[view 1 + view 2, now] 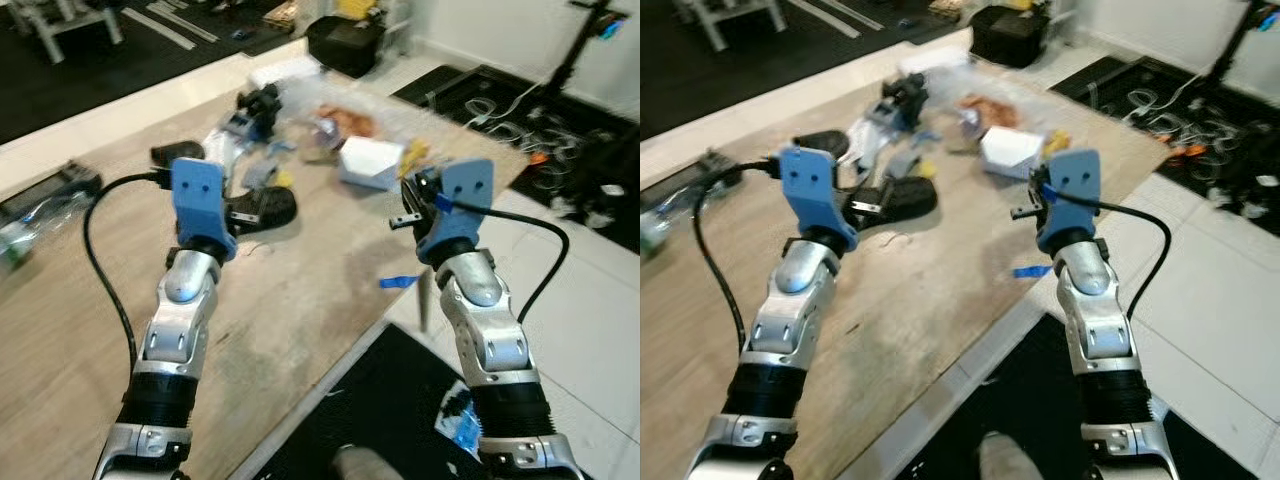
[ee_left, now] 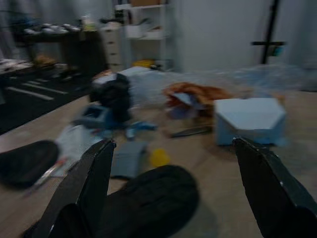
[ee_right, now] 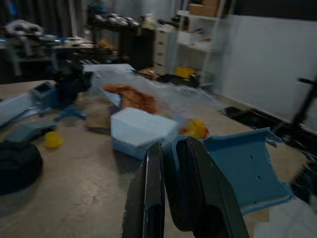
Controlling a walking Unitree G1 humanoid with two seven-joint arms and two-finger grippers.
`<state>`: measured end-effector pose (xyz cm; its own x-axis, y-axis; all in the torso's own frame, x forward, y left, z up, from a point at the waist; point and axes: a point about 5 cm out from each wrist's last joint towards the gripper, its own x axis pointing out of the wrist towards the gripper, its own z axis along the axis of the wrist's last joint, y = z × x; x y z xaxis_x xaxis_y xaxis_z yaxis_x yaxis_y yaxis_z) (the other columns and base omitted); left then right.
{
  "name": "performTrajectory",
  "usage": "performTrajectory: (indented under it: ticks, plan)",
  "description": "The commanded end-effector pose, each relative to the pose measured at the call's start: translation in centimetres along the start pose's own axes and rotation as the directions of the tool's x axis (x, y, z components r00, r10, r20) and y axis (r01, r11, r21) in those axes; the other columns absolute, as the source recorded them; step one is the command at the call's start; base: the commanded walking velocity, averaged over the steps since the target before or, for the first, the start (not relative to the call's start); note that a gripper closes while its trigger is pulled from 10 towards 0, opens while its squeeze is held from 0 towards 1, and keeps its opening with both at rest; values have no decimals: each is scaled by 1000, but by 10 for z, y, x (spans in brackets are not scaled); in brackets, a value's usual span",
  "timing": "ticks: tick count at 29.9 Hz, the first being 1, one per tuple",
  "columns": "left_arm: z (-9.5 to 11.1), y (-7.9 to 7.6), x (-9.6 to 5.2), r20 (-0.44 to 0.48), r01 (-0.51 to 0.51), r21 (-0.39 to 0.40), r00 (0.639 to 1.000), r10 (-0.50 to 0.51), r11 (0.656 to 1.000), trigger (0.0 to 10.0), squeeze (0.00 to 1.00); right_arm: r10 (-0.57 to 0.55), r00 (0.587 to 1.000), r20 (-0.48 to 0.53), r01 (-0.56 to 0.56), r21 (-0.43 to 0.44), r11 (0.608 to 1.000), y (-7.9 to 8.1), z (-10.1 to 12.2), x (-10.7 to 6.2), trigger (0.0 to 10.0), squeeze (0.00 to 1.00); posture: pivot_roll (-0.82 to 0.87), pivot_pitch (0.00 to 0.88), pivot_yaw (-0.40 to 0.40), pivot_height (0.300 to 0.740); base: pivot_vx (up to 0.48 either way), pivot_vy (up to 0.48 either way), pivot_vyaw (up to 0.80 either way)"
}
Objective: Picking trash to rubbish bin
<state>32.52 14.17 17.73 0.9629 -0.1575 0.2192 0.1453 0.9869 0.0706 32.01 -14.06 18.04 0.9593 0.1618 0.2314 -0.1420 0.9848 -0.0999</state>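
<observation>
Our right fingers (image 3: 218,198) pinched onto torn blue plastic piece (image 3: 247,166), frame centre-right, above surface (image 1: 300,300) edge. Our left fingers (image 2: 94,183) spread wide, empty, just above black shoe sole at centre-left. Trash pile toward upper centre: white box (image 1: 370,162), orange wrapper (image 1: 345,120), yellow scrap (image 3: 52,140). Bin not seen.

Silver arms (image 1: 183,320), blue wrist mounts (image 1: 200,205), black cables (image 1: 100,260)
</observation>
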Motion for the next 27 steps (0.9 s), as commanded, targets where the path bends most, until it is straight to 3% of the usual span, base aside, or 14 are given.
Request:
performTrajectory:
  ticks: [1, 10, 15, 27]
  plan:
    - [-3, 3, -1, -21, -2, 0, 1000, 2, 1000, 10000, 0, 8, 1000, -22, -8, 1, 1000, 4, -7, -2, 10000, 0, -91, 34, 22, 740, 0, 0, -800]
    - [-2, -2, 1, -12, 56, 19, 998, -56, 998, 10000, 0, 8, 1000, -15, -7, 15, 1000, 5, -7, 0, 10000, 0, -88, 32, 26, 740, 0, 0, -800]
    - [-2, -5, 4, -19, 47, -10, 999, -47, 999, 10000, 0, 30, 1000, -3, -30, 13, 999, 10, -6, 0, 10000, 0, -90, 33, 29, 740, 0, 0, -800]
    - [-2, -1, 9, -26, 43, 11, 999, -42, 999, 10000, 0, -12, 1000, -9, 12, 37, 999, 6, -8, 1, 10000, 0, -94, 30, 37, 740, 0, 0, -800]
